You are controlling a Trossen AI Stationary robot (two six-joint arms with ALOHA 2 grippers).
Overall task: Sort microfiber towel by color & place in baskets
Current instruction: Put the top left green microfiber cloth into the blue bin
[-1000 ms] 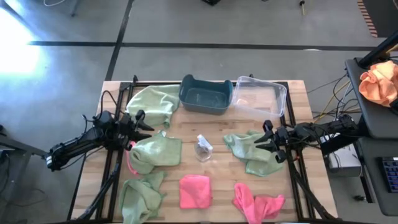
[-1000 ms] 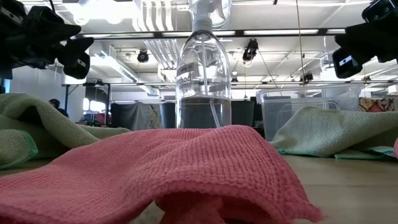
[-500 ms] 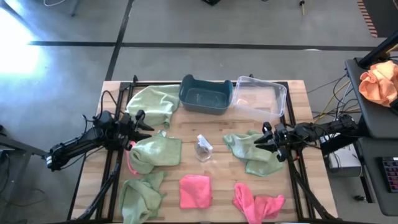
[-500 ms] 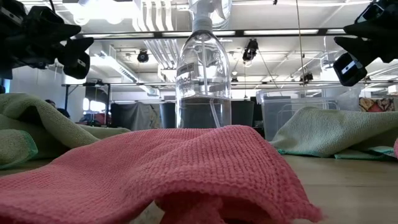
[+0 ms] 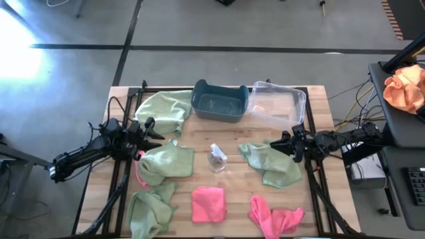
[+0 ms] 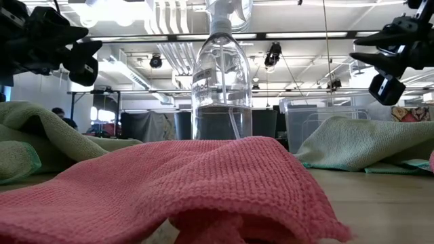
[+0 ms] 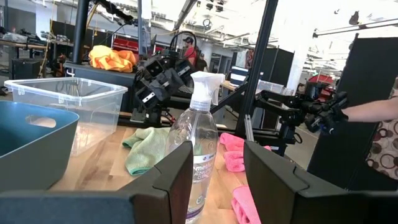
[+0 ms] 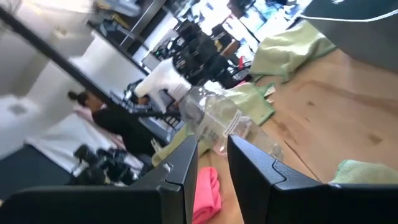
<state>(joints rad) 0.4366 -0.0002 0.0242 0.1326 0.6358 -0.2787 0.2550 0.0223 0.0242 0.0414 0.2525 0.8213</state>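
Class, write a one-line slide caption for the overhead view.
Green microfiber towels and pink microfiber towels scattered around a clear spray bottle, blue tub and clear tub empty.

Even, bright indoor light throughout. In the high view a white glare patch (image 5: pixel 16 43) blows out the floor at the upper left, and shadows on the table are faint. The low view looks up into glowing ceiling strip lights (image 6: pixel 308 34); the pink towel (image 6: pixel 169 183) close to the lens is soft. The right wrist view is tilted and motion-smeared, its spray bottle (image 8: pixel 211 121) blurred

Robotics lab, concrete floor (image 5: pixel 199 26), camera tripods (image 7: pixel 292 121), ceiling ducts (image 6: pixel 169 41)
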